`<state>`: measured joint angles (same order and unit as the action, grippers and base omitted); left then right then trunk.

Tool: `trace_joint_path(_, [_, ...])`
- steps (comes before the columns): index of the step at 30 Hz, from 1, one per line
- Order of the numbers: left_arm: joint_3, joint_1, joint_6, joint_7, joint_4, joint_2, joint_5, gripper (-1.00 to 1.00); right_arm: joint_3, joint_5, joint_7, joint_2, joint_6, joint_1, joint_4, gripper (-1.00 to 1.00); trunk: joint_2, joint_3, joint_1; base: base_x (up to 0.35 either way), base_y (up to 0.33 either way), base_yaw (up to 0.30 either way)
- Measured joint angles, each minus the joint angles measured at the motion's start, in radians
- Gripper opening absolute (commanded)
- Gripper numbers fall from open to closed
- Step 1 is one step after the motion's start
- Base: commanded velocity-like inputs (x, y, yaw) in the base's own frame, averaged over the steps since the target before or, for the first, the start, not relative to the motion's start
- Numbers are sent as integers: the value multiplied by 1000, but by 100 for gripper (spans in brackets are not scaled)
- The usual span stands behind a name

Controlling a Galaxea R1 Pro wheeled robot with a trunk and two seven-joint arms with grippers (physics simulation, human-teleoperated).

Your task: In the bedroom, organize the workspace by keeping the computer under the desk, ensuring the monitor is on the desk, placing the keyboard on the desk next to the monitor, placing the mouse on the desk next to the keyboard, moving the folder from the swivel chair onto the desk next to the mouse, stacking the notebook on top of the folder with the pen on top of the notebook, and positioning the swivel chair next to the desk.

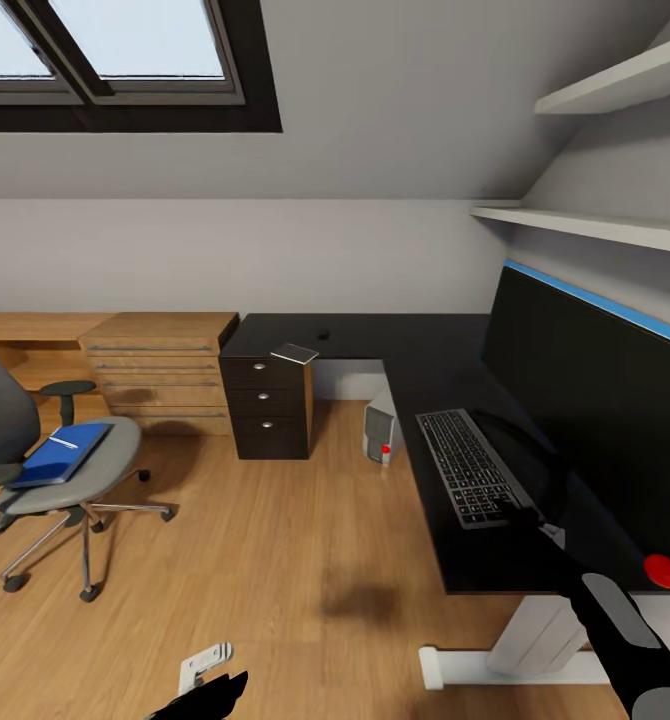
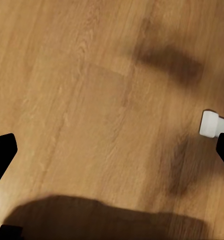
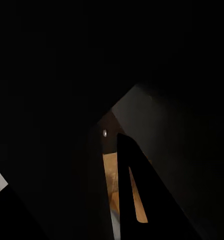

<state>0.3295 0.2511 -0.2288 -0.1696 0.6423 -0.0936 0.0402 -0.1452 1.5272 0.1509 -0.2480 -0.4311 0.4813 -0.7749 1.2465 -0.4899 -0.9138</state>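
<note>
Keyboard (image 1: 470,467): slim, dark grey keys, silvery rim; it lies flat on the black top of the desk (image 1: 435,355), its long axis running from the robot's side back toward the wall, just beside the foot of the monitor (image 1: 595,400).
Monitor: wide black front, upright on the desk's right run, in front of the bright blue back panel; its face looks out over the keyboard.
Desk edges: the near end of the top stops just past the keyboard's near end; a white pedestal foot shows below it on the floor.
Computer (image 1: 380,428): pale boxy tower standing under the desk, by the inner corner.
Swivel chair (image 1: 50,470): grey seat, black armrest, chrome star base; well apart from the desk, with open wooden floor between.
Folder (image 1: 60,453): flat bright blue rectangle on the chair seat, long axis slanting toward the wall.
Pen (image 1: 63,441): thin white stick lying on the folder.
Right gripper (image 1: 545,528): over the desk at the keyboard's near right corner; cannot tell how the jaws stand.
Left gripper (image 2: 112,150): fingers spread wide over bare floor, holding nothing.
</note>
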Motion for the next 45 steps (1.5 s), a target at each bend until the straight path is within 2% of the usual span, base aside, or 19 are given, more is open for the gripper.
trace_joint_path(10, [4,0,-3,3,1,0,3,100,0,0,0,1,3,0,0,-100,0,0,0,0,-10,0])
trace_joint_path(17, [4,0,-3,4,2,0,3,100,-2,-1,16,1,4,0,0,-100,49,-22,-27,0,0,0])
trace_joint_path(45, [4,0,-3,3,1,0,3,100,-1,-1,17,1,5,0,0,-100,49,-22,-27,0,0,0])
